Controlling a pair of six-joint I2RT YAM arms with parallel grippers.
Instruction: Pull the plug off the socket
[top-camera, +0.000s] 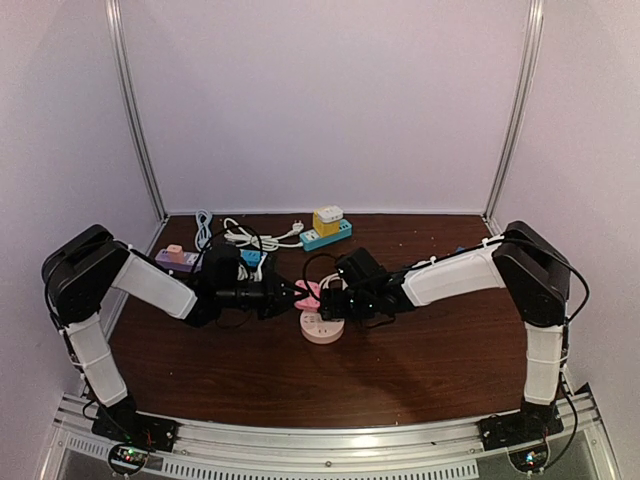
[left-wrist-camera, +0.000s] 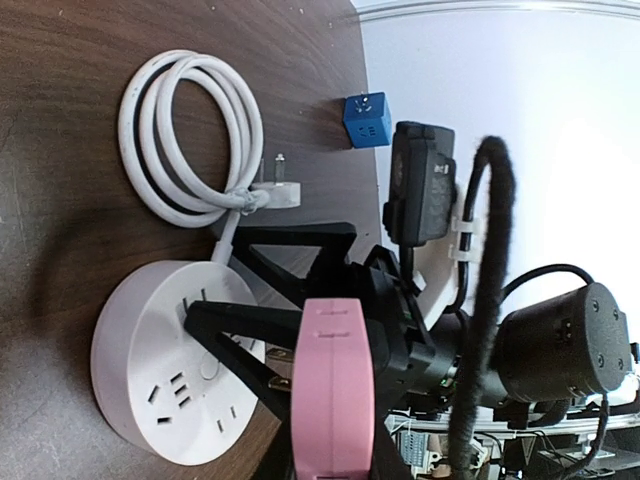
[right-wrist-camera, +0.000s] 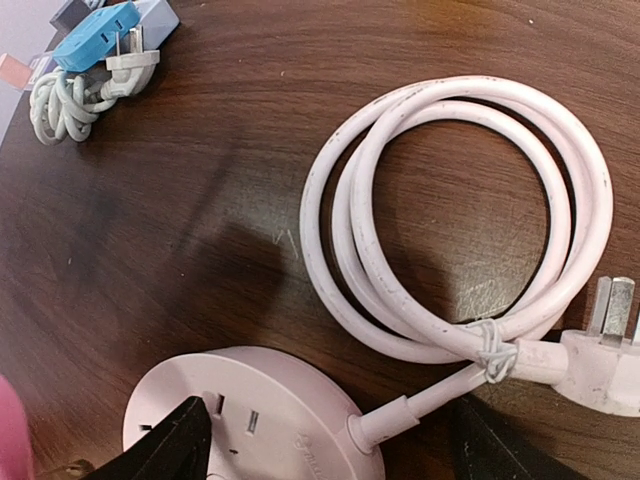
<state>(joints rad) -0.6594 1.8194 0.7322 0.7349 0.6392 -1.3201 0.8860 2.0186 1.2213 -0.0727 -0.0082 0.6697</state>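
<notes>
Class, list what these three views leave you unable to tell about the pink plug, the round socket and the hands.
- Top view: whether the pins of the pink plug are clear of the round socket; too small, crowded by the left hand and right hand.
- Left wrist view: the plug's lower end, cut off by the bottom edge.
- Right wrist view: the right hand's fingers and the socket's near side run off the bottom edge; contact unclear.

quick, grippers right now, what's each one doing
left gripper: closed on the pink plug
right gripper: open, straddling the round socket's rim
</notes>
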